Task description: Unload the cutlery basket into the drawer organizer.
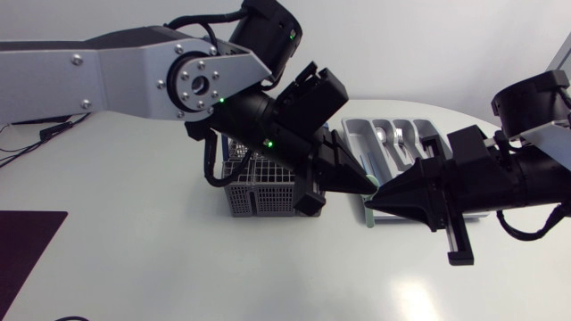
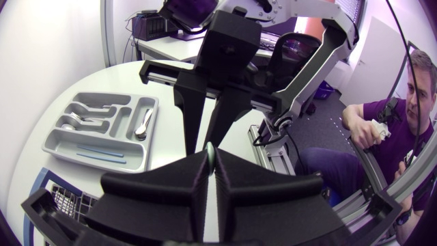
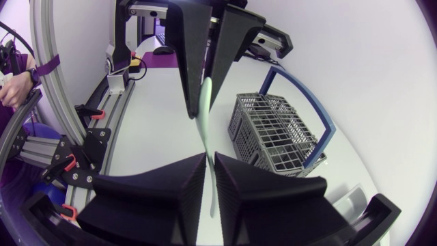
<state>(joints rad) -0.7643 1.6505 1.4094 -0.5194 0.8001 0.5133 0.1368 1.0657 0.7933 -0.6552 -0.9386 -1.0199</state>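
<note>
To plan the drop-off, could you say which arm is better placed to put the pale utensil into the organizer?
Probably right. The right gripper and left gripper both hold the pale utensil, but the drawer organizer lies on the right arm's side of the cutlery basket.

White tabletop (image 1: 178, 267), rounded at its far right corner. A grey wire cutlery basket (image 1: 259, 192) stands near the middle. A grey drawer organizer (image 1: 393, 143) lies just right of it, slightly farther back. A dark flat mat (image 1: 27, 250) covers the near left corner.
</note>
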